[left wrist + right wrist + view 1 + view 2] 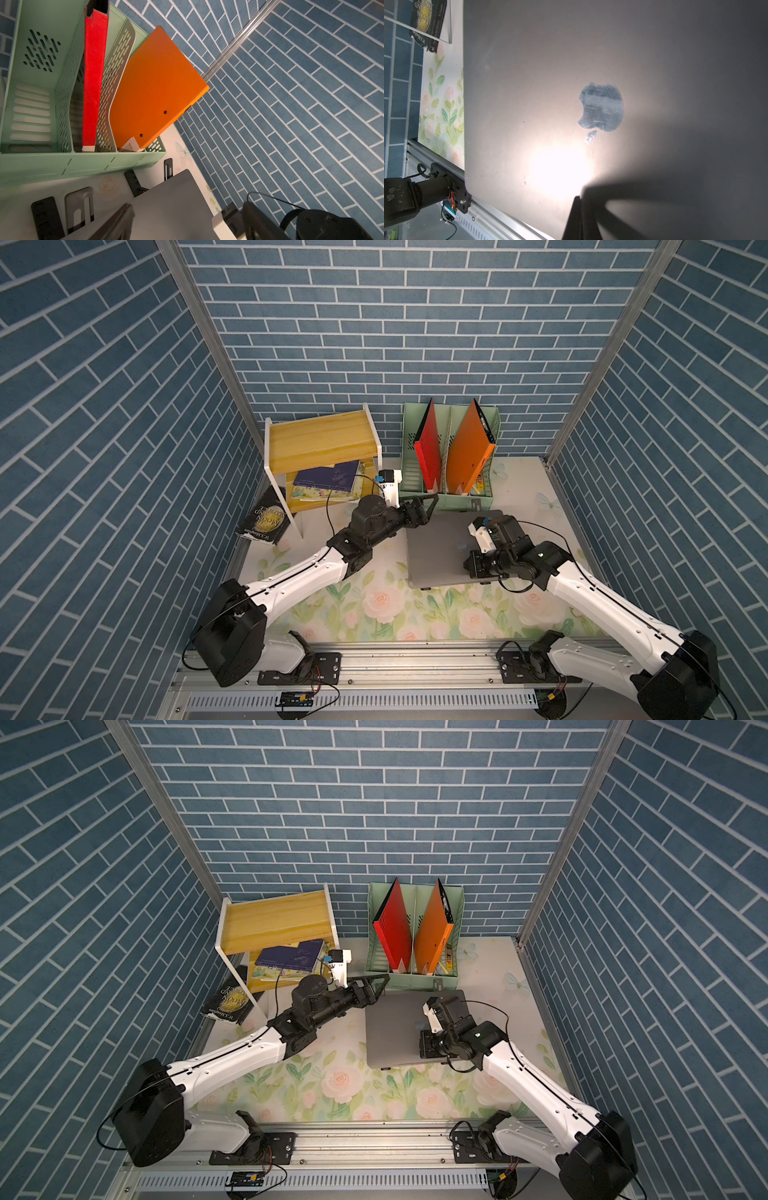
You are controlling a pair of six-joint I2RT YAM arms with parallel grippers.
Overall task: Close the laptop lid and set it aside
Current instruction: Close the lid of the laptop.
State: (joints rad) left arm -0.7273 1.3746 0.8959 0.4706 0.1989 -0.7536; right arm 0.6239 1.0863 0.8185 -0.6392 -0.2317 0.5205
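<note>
Closure looks done to us: the laptop (444,556) lies shut, just at 3 o'clock of the middle of the flowered table (374,605), taking 12 o'clock as the back wall. In the right wrist view the laptop lid (529,83) fills the picture as a flat grey panel with the Apple logo (602,107) facing up, and no screen or keys show anywhere. The right gripper (468,568) hangs over the lid's 4 o'clock part with its jaws pressed together and nothing between them. Its dark tip meets its own shadow on the metal, so we judge it to be resting on the lid or just above it, though we cannot tell which. The left gripper (428,508) stands at the lid's 11 o'clock corner with its jaws spread wide, gripping nothing. It does not touch the laptop's edge. In the left wrist view, parts of a black folding stand (47,216) show under and beside the laptop's back edge, so we take the laptop to be sitting on that stand. The green file rack (453,499) is close by at the laptop's 12 o'clock and the wooden shelf (320,435) at its 10 o'clock. As we read it, setting the laptop aside is what is left, since neither gripper has a hold on it yet.
</note>
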